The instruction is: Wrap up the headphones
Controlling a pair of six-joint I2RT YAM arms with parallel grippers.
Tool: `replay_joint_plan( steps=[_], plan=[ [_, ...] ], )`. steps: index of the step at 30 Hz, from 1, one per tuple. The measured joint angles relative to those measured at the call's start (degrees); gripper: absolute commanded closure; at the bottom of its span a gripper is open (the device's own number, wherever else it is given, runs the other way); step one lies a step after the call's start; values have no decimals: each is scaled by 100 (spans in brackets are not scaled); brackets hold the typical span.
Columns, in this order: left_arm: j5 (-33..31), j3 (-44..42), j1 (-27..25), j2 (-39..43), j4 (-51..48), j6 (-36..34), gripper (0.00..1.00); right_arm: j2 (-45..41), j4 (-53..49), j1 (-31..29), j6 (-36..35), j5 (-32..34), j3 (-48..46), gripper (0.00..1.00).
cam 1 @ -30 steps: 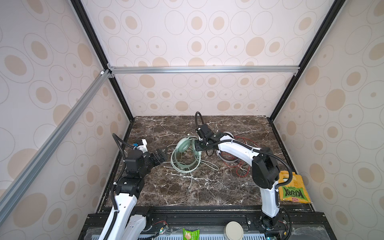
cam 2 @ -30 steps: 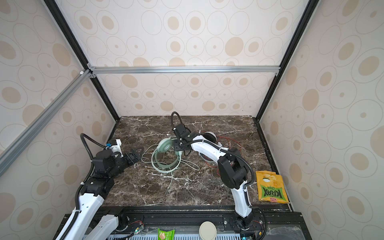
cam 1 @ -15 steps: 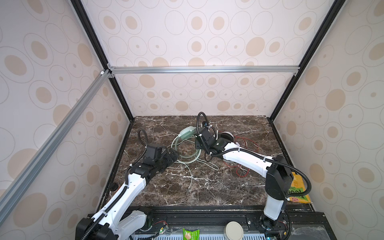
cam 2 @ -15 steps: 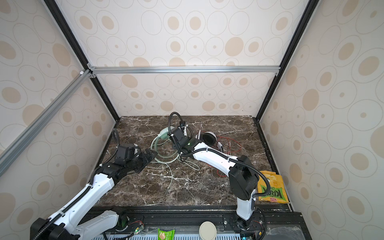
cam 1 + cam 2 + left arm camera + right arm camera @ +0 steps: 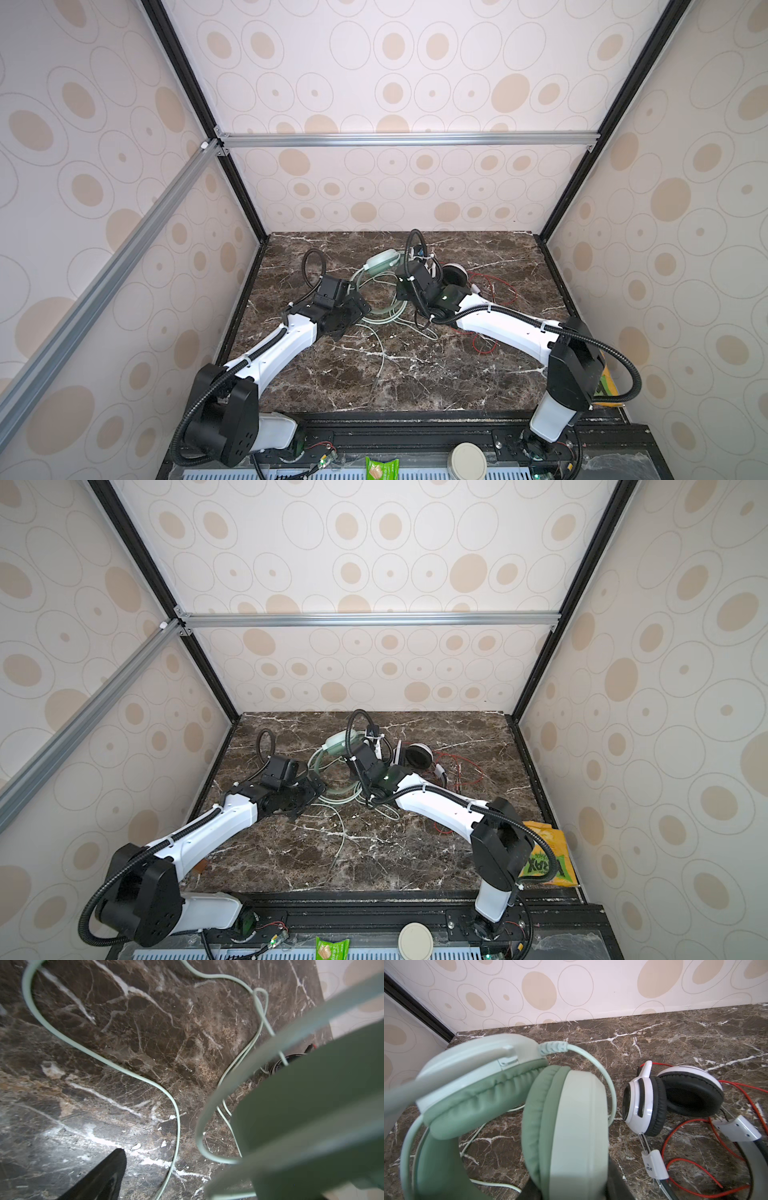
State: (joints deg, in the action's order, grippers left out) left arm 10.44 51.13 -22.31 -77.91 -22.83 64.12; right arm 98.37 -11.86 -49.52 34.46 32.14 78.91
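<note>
The mint-green headphones [image 5: 382,262] [image 5: 338,742] are tilted up off the marble at the back middle. My right gripper [image 5: 405,282] [image 5: 571,1184] is shut on one ear cup [image 5: 571,1126]. Their pale green cable [image 5: 380,361] [image 5: 99,1057] trails in loops toward the front. My left gripper [image 5: 357,309] [image 5: 193,1184] stands open beside the green headband [image 5: 301,1095], low over the cable; one dark finger [image 5: 104,1176] shows, the other is hidden behind the band. The white headphones [image 5: 455,274] [image 5: 645,1101] with black pads lie right of the green ones, their red cable [image 5: 498,291] [image 5: 675,1147] loose around them.
A yellow snack bag [image 5: 544,858] lies at the table's front right corner, behind my right arm's base. A green packet [image 5: 376,469] and a white round lid [image 5: 467,459] sit on the rail below the front edge. Patterned walls close three sides.
My left arm has reached from the left edge in to the green headband. My right gripper has lifted the green headphones, tilting them up.
</note>
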Motion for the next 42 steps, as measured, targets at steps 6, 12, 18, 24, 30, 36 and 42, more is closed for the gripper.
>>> replay_joint_plan(
  steps=[6, 12, 18, 24, 30, 36, 42],
  plan=[
    [-61, 376, -76, -291, 160, 0, 7, -177, 160, -15, -81, 109, -197, 73],
    [-85, 431, -122, -452, 302, 57, 26, -293, 210, -24, -153, 175, -398, 73],
    [-129, 431, -173, -455, 313, 83, 34, -367, 249, -35, -179, 243, -483, 73],
    [-168, 431, -319, -455, 315, 109, 32, -442, 332, -81, -173, 435, -535, 74],
    [-199, 431, -407, -455, 315, 188, 47, -573, 461, -133, -175, 601, -662, 75],
    [-203, 433, -428, -455, 352, 256, 60, -584, 511, -170, -175, 632, -728, 75],
    [-214, 433, -448, -455, 365, 299, 92, -669, 551, -177, -199, 728, -791, 75]
  ],
)
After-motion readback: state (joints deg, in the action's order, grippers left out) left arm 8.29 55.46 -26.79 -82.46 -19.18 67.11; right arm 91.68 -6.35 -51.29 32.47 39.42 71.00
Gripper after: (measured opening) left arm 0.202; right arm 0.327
